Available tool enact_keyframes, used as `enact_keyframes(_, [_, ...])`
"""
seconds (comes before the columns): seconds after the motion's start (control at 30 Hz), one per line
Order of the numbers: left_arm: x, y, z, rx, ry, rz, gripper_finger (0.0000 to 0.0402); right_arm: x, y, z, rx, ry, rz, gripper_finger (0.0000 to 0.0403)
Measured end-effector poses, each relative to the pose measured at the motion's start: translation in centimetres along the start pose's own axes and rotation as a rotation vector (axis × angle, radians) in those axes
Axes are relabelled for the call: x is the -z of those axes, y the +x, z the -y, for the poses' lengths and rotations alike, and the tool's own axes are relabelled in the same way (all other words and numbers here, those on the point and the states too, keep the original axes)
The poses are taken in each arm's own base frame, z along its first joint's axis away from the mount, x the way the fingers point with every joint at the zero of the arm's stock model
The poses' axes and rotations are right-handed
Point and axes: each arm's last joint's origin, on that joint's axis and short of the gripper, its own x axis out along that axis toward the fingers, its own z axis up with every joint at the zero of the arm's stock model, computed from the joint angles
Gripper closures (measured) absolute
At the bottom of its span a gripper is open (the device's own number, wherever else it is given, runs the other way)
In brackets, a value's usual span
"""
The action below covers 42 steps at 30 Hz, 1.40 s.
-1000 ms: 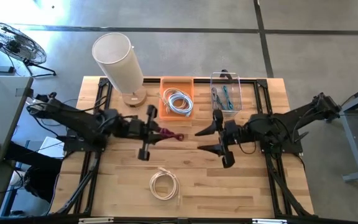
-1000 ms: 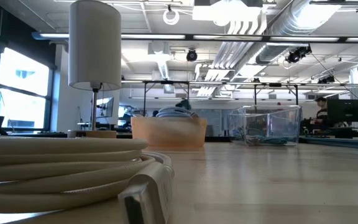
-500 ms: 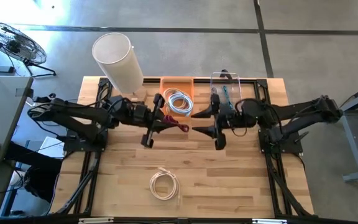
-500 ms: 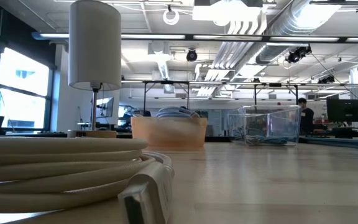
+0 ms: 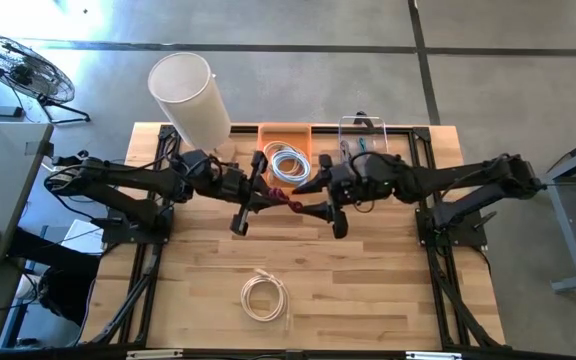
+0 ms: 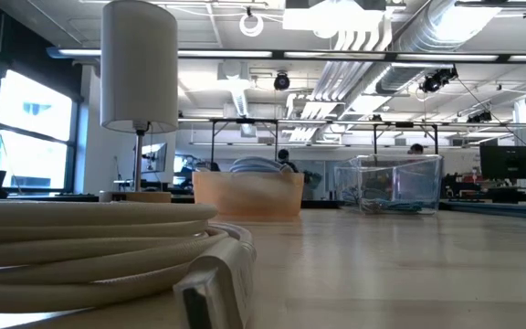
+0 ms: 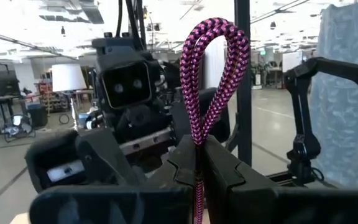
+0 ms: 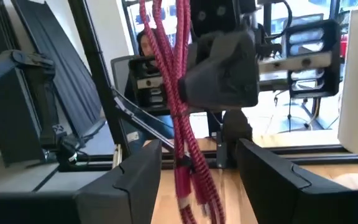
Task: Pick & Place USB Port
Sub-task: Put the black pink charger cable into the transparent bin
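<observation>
Right now we see a thick white cable coil [image 6: 89, 242] lying closest to us on the wooden table [image 5: 388, 290], and nobody is touching it. Farther back, above the middle of the table, our two arms meet. Our left gripper [image 5: 251, 196] is pinched tight on the pink braided cable [image 7: 211, 74], and a loop of it sticks up past the dark fingers [image 7: 229, 171]. The same cable hangs in floppy strands between the fingers of our right gripper [image 8: 194, 163], which are half open and are not squeezing it yet.

We think this cable is light and soft, so it bends and swings when we move. The woven skin looks a bit rough, so it should not slip much. We would grab it where the strands are bunched together, so no loose loop falls away.

Behind the arms sit the orange bin [image 5: 286, 133] with pale cables in it, and a clear bin [image 5: 380, 130] just beside it. The tall white lamp [image 5: 190, 95] stands at the far left corner.
</observation>
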Motion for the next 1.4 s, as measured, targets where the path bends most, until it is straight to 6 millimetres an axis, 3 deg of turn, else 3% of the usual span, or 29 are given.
enact_keyframes(0.27, [0.1, 0.0, 0.0, -0.001, 0.005, -0.010, 0.0400, 0.1, 0.1, 0.8, -0.020, 0.041, -0.010, 0.0204])
enact_keyframes(0.67, [2.0, 1.1, -0.2, 0.002, -0.009, -0.051, 0.0400, 0.1, 0.1, 0.7, -0.046, 0.040, -0.016, 0.0207])
enact_keyframes(1.13, [1.6, 0.8, -1.7, 0.003, -0.036, -0.009, 0.0400, 0.6, 0.1, 0.7, -0.029, 0.046, -0.055, 0.0233])
enact_keyframes(1.27, [1.6, 0.8, -1.7, 0.009, -0.037, -0.010, 0.0400, 0.7, 0.1, 0.9, -0.003, 0.048, -0.067, 0.0259])
enact_keyframes(1.4, [1.6, 0.7, -1.7, 0.021, -0.036, -0.009, 0.0400, 0.6, 0.1, 1.1, 0.024, 0.029, -0.062, 0.0324])
